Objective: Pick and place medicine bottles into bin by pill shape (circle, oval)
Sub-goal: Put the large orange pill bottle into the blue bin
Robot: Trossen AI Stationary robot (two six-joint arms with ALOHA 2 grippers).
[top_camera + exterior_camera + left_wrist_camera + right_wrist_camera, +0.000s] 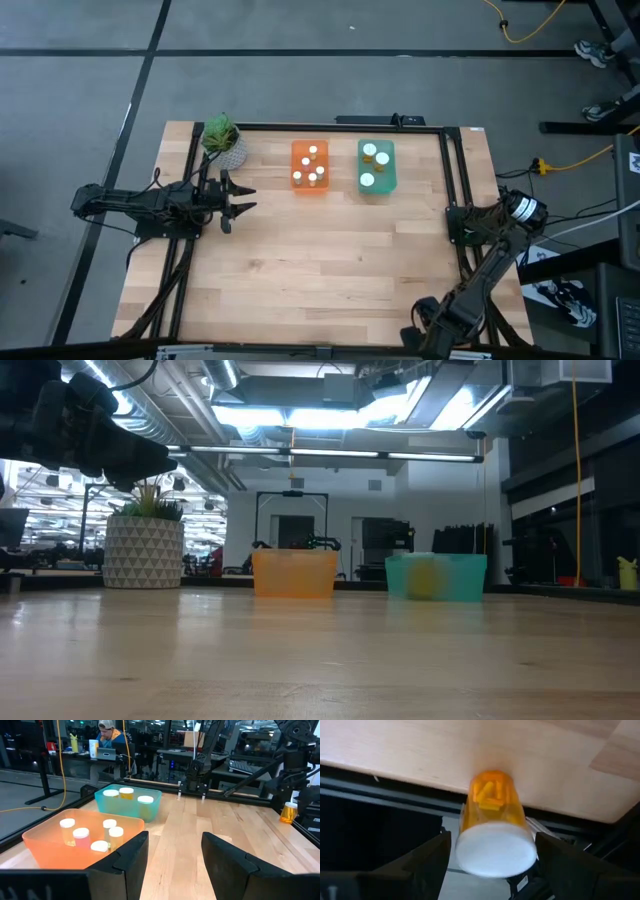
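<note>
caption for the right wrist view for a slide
Right hand closed on an amber medicine bottle, white cap toward the camera, beside the table edge.

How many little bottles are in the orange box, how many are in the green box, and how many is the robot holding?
In the orange bin: 5 bottles
In the teal bin: 3 bottles
In the right gripper, between its jaws: 1 bottle
Total: 9 bottles
</note>
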